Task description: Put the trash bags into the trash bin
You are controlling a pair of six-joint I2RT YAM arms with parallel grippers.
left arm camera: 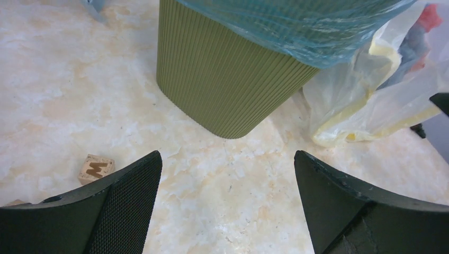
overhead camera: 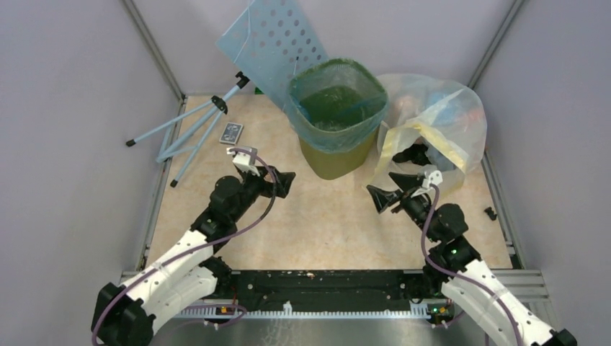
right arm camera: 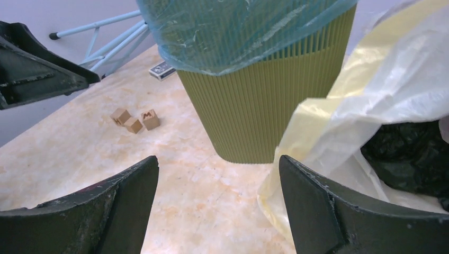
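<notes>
Black fingers fill the foreground of the left wrist view: the left gripper (left arm camera: 227, 156) has its jaws spread as wide as they go and holds nothing, well above the marbled table (left arm camera: 63, 79) with a small wooden block (left arm camera: 96, 168) just beside its left finger. Ahead and to its right stands the trash bin (left arm camera: 222, 79), upright. The trash bag (overhead camera: 328, 138) sits inside it as a liner, its mouth folded out over the rim all round. Further right, the right gripper (right arm camera: 218, 159) is also wide open and empty, aimed at the bin's base. The yellowish bag (right arm camera: 339, 106) presses against the bin's right side and lies close to that gripper's right finger.

I judge the task nearly done. The risks are a finger snagging the loose blue overhang and dragging the liner off the rim, a nudge tipping the light bin, or the right jaws catching the yellowish film instead.
</notes>
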